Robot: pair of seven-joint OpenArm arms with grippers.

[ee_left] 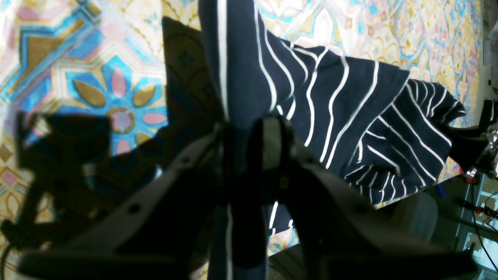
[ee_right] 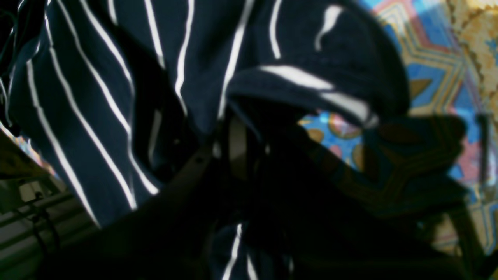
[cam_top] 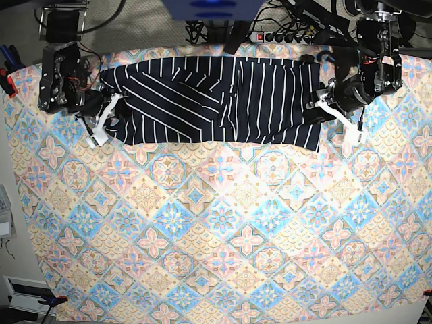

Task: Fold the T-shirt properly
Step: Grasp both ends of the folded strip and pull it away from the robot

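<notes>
Two black arms [cam_top: 61,77] with white-fingered grippers [cam_top: 101,125] and red wiring.

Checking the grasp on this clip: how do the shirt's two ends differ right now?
The T-shirt's end by the right gripper is folded over, its stripes running slantwise; the end by the left gripper lies flatter, its stripes running straight. Shared: each end is pinched in a shut gripper, and both lie on the tablecloth.

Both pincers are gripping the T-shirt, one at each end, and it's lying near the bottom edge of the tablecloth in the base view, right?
Not quite. The T-shirt lies near the top edge of the tablecloth, as the base view shows. The rest holds: the left pincer and right pincer each grip one end.
</notes>
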